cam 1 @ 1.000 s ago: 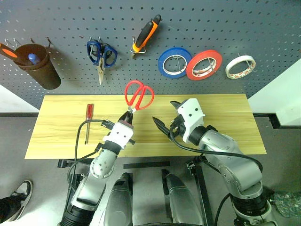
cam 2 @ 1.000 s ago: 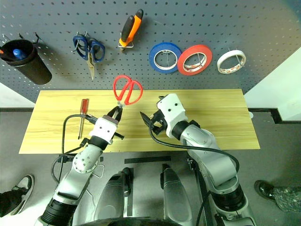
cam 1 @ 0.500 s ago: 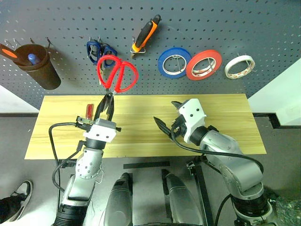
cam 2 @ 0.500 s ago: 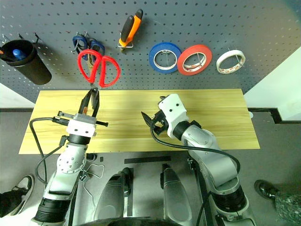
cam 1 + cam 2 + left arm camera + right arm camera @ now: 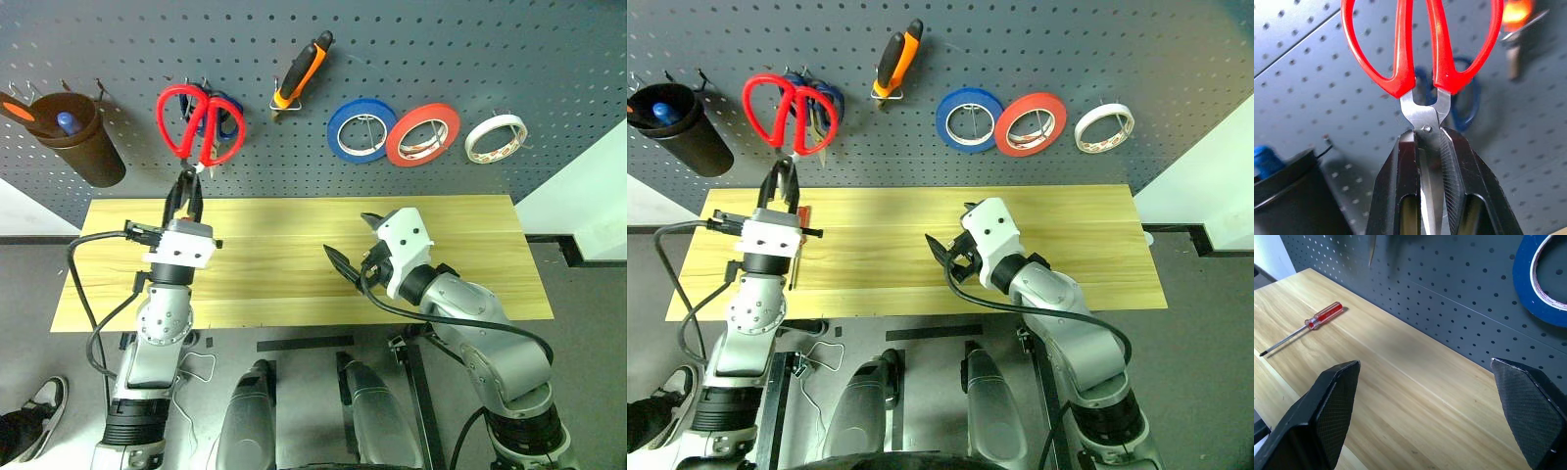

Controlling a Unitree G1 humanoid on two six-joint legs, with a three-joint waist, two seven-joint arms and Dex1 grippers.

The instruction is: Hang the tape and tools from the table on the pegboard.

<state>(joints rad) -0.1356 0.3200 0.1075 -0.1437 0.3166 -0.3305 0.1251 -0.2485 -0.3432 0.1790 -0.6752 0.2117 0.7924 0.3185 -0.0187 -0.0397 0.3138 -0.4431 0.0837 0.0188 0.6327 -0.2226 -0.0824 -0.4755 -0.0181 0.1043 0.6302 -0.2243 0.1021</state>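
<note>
My left gripper (image 5: 185,192) is shut on the blades of the red-handled scissors (image 5: 199,122). It holds them handles up against the pegboard (image 5: 490,49), right in front of the blue scissors. In the left wrist view both fingers (image 5: 1400,161) clamp the blades just below the pivot of the scissors (image 5: 1422,44). My right gripper (image 5: 353,242) stands open over the middle of the table (image 5: 470,255), holding nothing. The red-handled screwdriver (image 5: 1322,315) lies on the table's left part. The pliers (image 5: 304,67) and the white tape (image 5: 495,137) hang on the pegboard.
Blue scissors (image 5: 227,116) hang behind the red ones. A blue roll (image 5: 362,129) and a red roll (image 5: 423,134) hang between the pliers and the white tape. A brown cup (image 5: 78,137) with pens hangs at the far left. A person's shoe (image 5: 39,401) shows on the floor.
My left gripper has carried the red scissors left and up, from over the table's middle to the pegboard in front of the blue scissors. The right arm has stayed still.
</note>
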